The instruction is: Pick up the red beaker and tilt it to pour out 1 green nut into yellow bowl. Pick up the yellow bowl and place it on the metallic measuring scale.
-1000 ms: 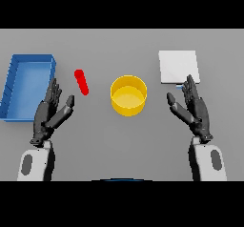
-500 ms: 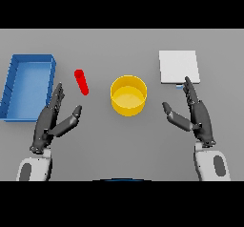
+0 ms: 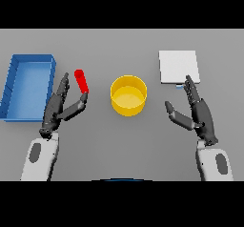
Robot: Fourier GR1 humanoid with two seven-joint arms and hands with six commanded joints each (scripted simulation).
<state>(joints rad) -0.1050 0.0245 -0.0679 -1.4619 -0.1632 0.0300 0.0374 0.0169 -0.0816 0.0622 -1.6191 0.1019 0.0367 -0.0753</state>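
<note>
The red beaker [image 3: 82,80] is a slim red tube on the table, left of centre. My left hand [image 3: 58,108] is just beside it on its left, fingers straight and thumb reaching out under the beaker's lower end; the hand is open. The yellow bowl [image 3: 128,95] stands in the middle of the table. The metallic measuring scale [image 3: 178,67] is a pale square plate at the back right. My right hand [image 3: 198,114] hovers open in front of the scale, right of the bowl. No green nut shows.
A blue tray [image 3: 27,86] lies at the far left, close to my left hand's outer side.
My left hand has moved forward and to the right, up beside the red beaker. My right hand has drifted slightly nearer and turned a little.
</note>
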